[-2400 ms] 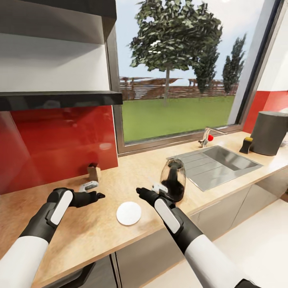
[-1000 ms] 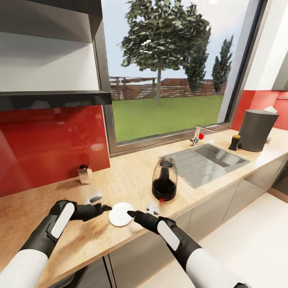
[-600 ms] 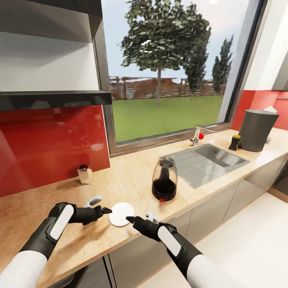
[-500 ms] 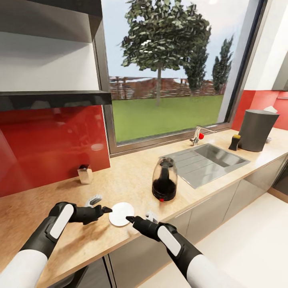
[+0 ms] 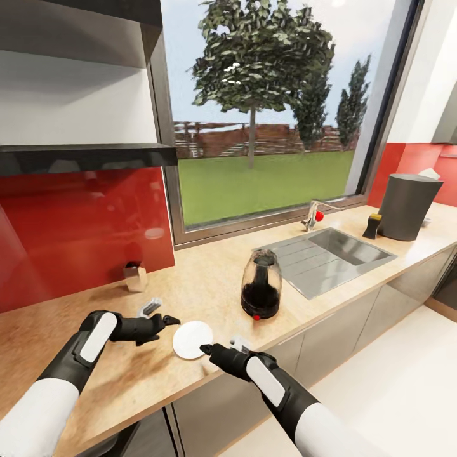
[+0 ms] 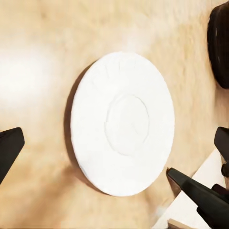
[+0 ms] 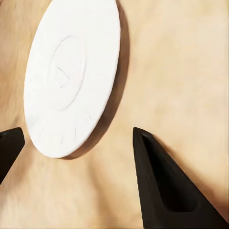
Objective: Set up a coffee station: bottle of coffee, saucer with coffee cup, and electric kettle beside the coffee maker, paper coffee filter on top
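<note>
The white saucer (image 5: 192,339) lies flat on the wooden countertop (image 5: 209,279) near its front edge. Just behind and to its right stands the electric kettle (image 5: 261,285), dark glass with a red button. My left gripper (image 5: 162,313) hovers open at the saucer's back left. In the left wrist view the saucer (image 6: 121,123) lies between its spread fingertips (image 6: 9,148). My right gripper (image 5: 221,346) is open at the saucer's front right edge, and the saucer (image 7: 71,76) shows beside its dark fingers (image 7: 162,181).
A small metallic container (image 5: 134,277) stands by the red backsplash. A sink (image 5: 327,254) with a tap (image 5: 313,216) lies to the right. Beyond it stands a dark grey cylindrical vessel (image 5: 406,206). A black shelf (image 5: 89,155) hangs above on the left.
My left gripper has lifted slightly back and away from the saucer's left edge. The right gripper and the saucer have hardly moved. Earlier the whole view shifted as the camera moved.
</note>
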Controlling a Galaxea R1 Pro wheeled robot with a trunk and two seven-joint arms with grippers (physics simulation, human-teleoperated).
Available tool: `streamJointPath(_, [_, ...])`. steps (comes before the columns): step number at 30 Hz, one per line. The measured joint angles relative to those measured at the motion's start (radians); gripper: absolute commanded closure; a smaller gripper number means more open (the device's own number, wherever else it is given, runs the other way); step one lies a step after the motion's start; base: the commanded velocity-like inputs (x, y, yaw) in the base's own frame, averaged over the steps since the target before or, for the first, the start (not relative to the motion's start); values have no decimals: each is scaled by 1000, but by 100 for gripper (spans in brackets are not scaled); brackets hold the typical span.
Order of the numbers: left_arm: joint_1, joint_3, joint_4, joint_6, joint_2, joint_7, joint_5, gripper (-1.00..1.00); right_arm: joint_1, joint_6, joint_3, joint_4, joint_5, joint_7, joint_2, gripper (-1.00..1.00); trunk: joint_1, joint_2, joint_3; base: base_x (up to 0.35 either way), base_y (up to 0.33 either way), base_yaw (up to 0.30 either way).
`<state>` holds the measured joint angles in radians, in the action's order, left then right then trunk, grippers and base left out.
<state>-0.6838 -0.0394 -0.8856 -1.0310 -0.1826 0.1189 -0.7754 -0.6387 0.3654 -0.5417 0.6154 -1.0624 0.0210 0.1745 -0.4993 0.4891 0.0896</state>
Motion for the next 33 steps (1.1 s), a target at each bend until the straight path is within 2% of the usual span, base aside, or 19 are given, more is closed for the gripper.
streamJointPath(5, [1,1,6,1,-3,-4,1,-100,0,1,0,1,-1,5,0,-100,0,0,0,32,0,0])
streamJointPath(12, [9,1,14,2,2,-5,1,-100,1,1,0,0,-1,5,0,-100,0,0,0,254,0,0])
streamJointPath(24, [12,3,14,2,-3,-5,2,-100,3,1,0,-2,-10,5,0,-100,0,0,0,119,0,0])
streamJointPath(33, [14,3,16,2,-6,-5,3,-100,8,-2,1,-4,-14,5,0,-100,0,0,0,28,0,0])
